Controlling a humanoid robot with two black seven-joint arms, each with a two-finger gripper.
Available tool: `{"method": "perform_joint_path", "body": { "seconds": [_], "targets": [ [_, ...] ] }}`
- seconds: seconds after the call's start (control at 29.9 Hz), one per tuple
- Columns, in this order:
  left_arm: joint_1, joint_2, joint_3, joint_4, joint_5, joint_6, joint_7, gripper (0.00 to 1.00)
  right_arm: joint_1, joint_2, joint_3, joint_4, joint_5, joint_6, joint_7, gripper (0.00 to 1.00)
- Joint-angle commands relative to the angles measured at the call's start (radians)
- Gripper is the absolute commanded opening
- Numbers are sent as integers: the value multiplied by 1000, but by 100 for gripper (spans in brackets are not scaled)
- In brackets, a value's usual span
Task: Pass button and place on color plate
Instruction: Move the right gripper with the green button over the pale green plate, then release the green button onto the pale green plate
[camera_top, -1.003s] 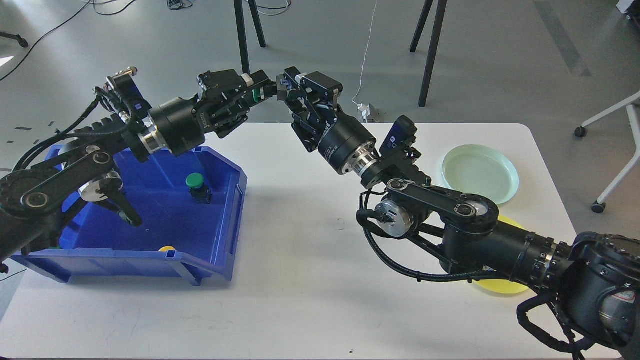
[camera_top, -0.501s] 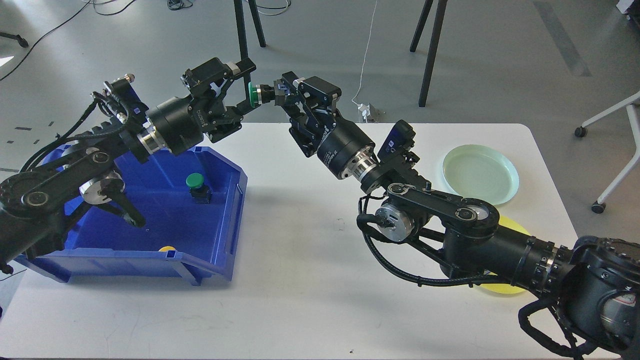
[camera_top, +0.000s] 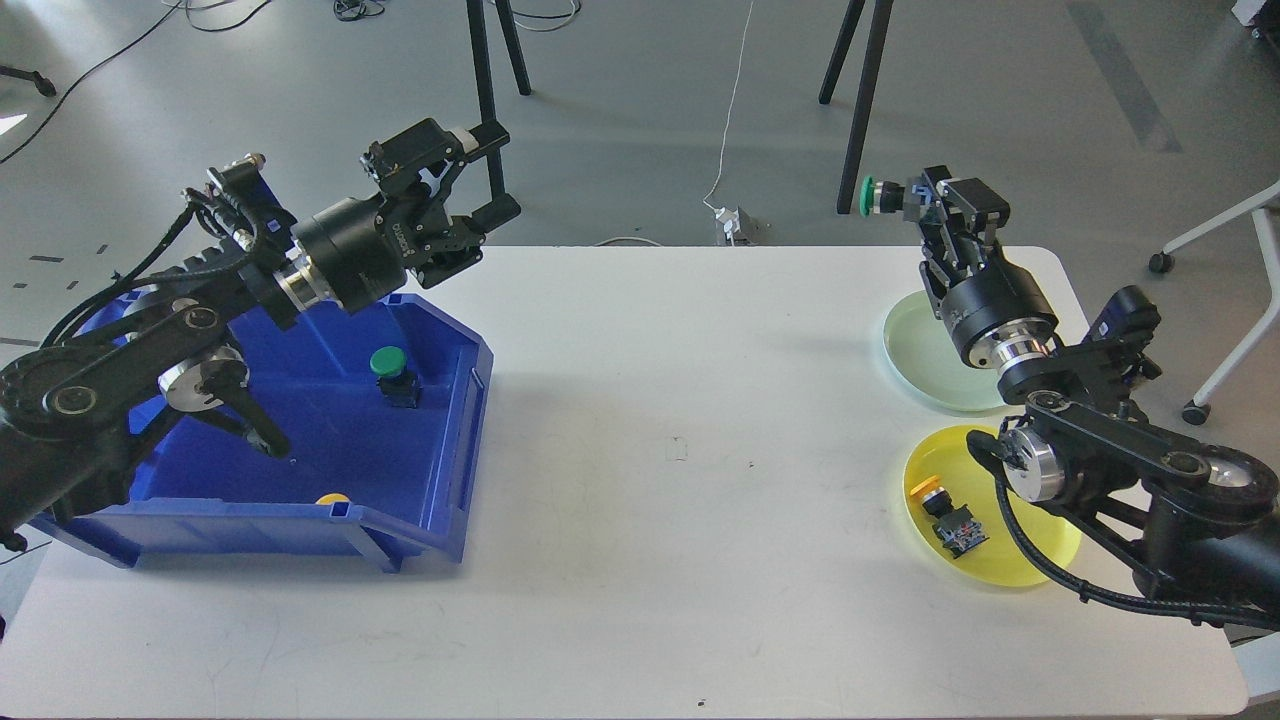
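My right gripper (camera_top: 908, 197) is shut on a green-capped button (camera_top: 872, 195) and holds it in the air above the far rim of the pale green plate (camera_top: 925, 345). My left gripper (camera_top: 497, 170) is open and empty, raised above the far corner of the blue bin (camera_top: 440, 455). A second green button (camera_top: 390, 367) stands inside the bin, and a yellow button (camera_top: 333, 497) shows at its front wall. The yellow plate (camera_top: 1020, 560) at the right holds a yellow-capped button (camera_top: 945, 512).
The white table (camera_top: 660, 520) spans the view; its far edge runs just behind both grippers. Black stand legs (camera_top: 855, 110) and a cable on the floor lie beyond it. A white chair base (camera_top: 1220, 300) stands at the far right.
My left gripper let go of the green button and stayed open near the bin. My right arm swung far to the right with the button, uncovering the yellow plate.
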Motion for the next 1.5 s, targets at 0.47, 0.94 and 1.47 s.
{"method": "perform_joint_path", "body": {
  "seconds": [0.47,0.94,1.47],
  "targets": [
    [1,-2,0,4,-1,0,0,93,-9,259,-138,-667,-44,-7,0,19],
    [1,-2,0,4,-1,0,0,93,-4,298,-138,-713,-44,-7,0,55],
    [1,-6,0,4,-1,0,0,93,6,298,-126,-703,-40,-7,0,71]
  ]
}}
